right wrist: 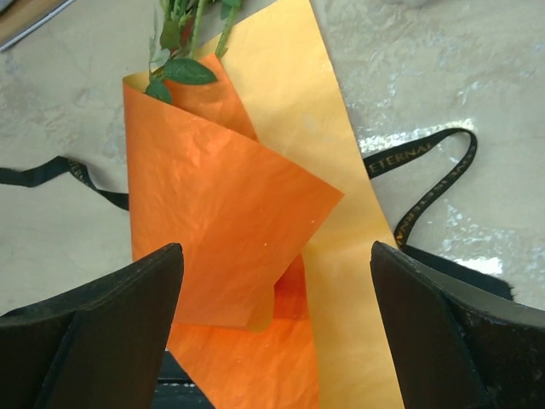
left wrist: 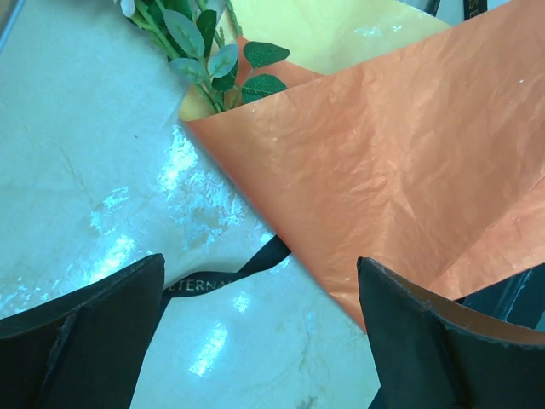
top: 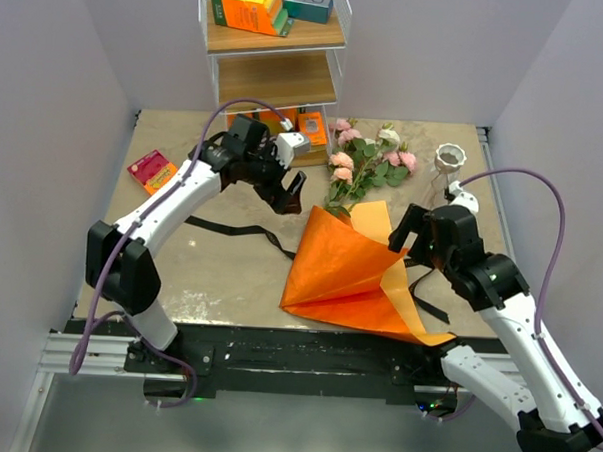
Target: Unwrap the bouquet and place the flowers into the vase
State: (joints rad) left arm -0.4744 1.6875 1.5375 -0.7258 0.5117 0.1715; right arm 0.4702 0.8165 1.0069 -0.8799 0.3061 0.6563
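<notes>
Top view only: the vase (top: 448,157) stands upright at the table's (top: 179,271) far right, just beside the flowers (top: 369,164); a shelf (top: 278,80) at the back holds boxes (top: 253,6).
Bouquet (top: 362,214): lies mid-table between the arms, heads toward the shelf, stems tucked into the paper (top: 339,273).
Left gripper (top: 286,197): fingers wide apart, nothing between them, hovering just left of the paper's upper edge.
Right gripper (top: 411,239): fingers wide apart, nothing clamped, above the paper's right edge.
Left wrist only: fine crinkles across the orange sheet; glare patches on the tabletop.
Right wrist only: one flap folded diagonally over another; the yellow inner face shows as a long strip.
Both wrists: gold "ETERNAL" lettering on the ribbon (right wrist: 400,153), unreadable from above.
Ribbon: thin, flat, black; one run lies loose left of the paper, a loop to its right.
Paper: orange outside, yellow inside, a loose cone widening toward the near edge.
Flowers: pink and cream heads, oval green leaves, thin stems.
Vase: small, with a wavy white rim.
Table: glossy, marbled beige.
</notes>
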